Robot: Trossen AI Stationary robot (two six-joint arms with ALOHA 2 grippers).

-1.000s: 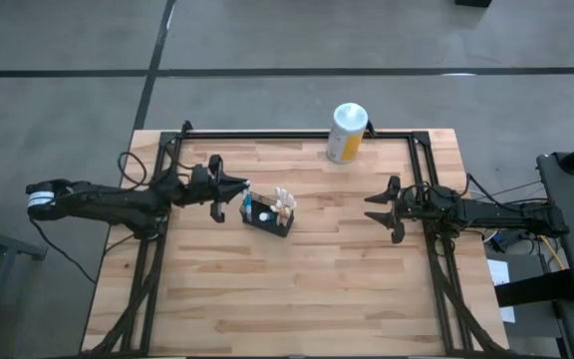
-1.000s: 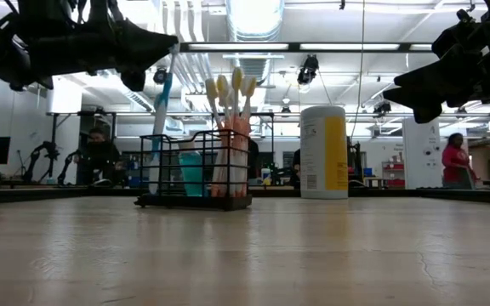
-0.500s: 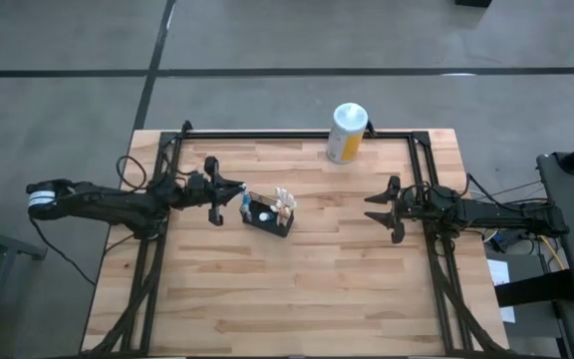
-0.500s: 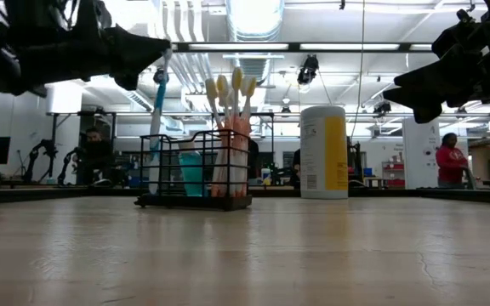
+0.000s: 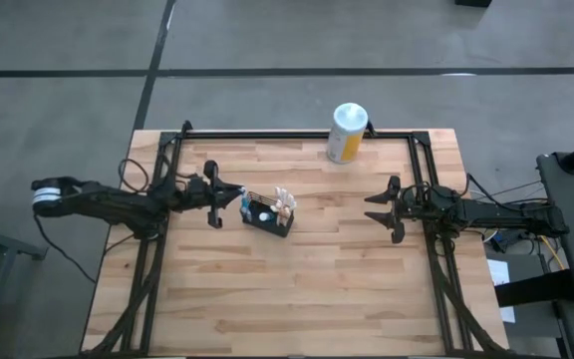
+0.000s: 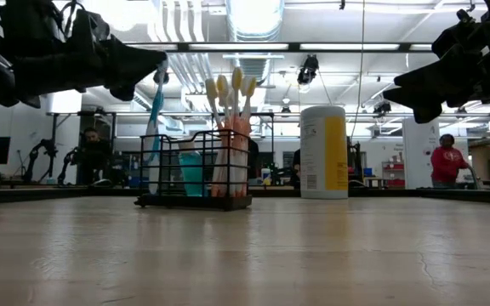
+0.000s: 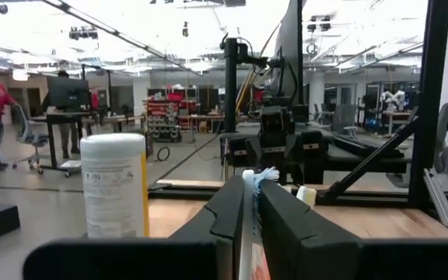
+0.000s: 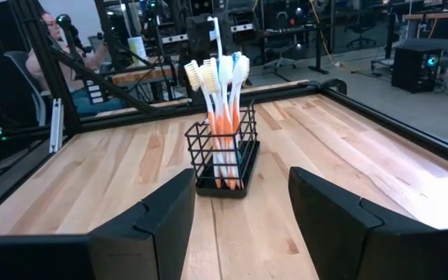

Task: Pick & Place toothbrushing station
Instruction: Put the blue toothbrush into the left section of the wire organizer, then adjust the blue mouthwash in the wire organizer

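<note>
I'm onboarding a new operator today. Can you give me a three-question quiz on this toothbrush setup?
1. True or false: the left gripper is shut on a blue toothbrush.
2. The wire basket sits: A) beside the left gripper, B) under the right gripper, C) against the white-topped canister.
3. Fill in: the right gripper's fingers stand ____, holding nothing.

Key: 1 true; 2 A; 3 open.

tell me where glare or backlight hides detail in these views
Low view: ceiling lights backlight the left claw and right claw into silhouettes. Left wrist view: bright ceiling washes out the top. High view: even light. Right wrist view: wire basket and toothbrushes show clearly.
</note>
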